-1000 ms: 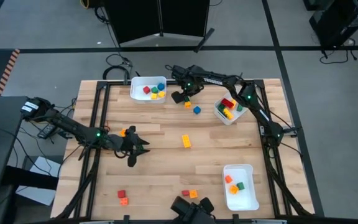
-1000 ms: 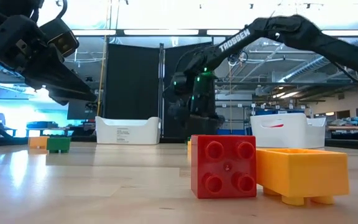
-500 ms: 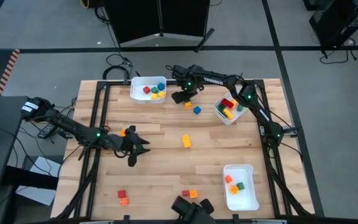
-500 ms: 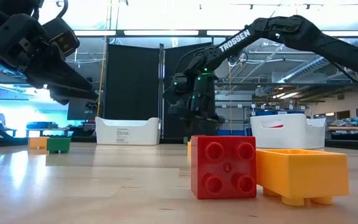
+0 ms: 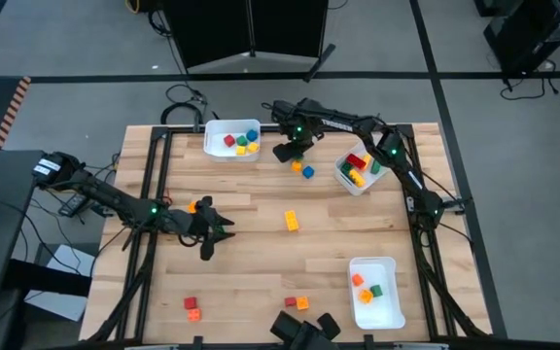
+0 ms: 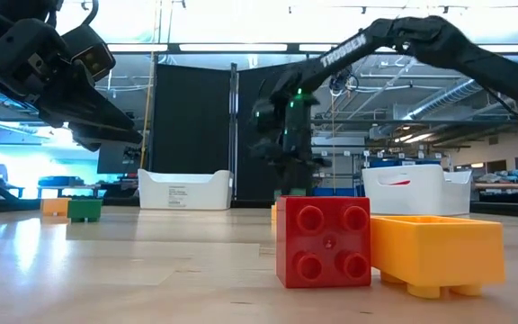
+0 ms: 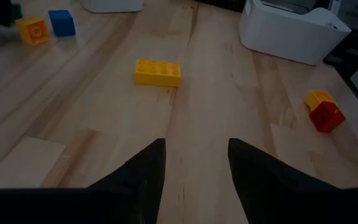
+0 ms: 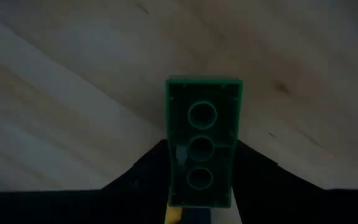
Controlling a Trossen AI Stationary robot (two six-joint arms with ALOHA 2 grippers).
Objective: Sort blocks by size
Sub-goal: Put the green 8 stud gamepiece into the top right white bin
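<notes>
My right gripper (image 8: 201, 186) is clamped on a green brick (image 8: 202, 149), fingers on its two long sides, hollow underside facing the wrist cam, bare tabletop behind it. Judging by look: rigid light plastic, smooth walls, so it could twist or slip if pinched off-centre; long flat sides near the middle are the right hold, and that's about where I have it

High view puts that gripper (image 5: 287, 151) at the far side of the table (image 5: 251, 282), between the far-left bin (image 5: 214, 129) and the right bin (image 5: 342, 174), just beside an orange cube (image 5: 294, 164) and a blue cube (image 5: 307, 172)

Left gripper (image 7: 194, 165) hangs part open and empty over the left half, pointed at a yellow brick (image 7: 158, 72)

Versus a second ago: right jaws went from wide to closed on the brick, and the arm has lifted and shifted slightly toward the right bin. Left arm hasn't moved, loose blocks where they were
</notes>
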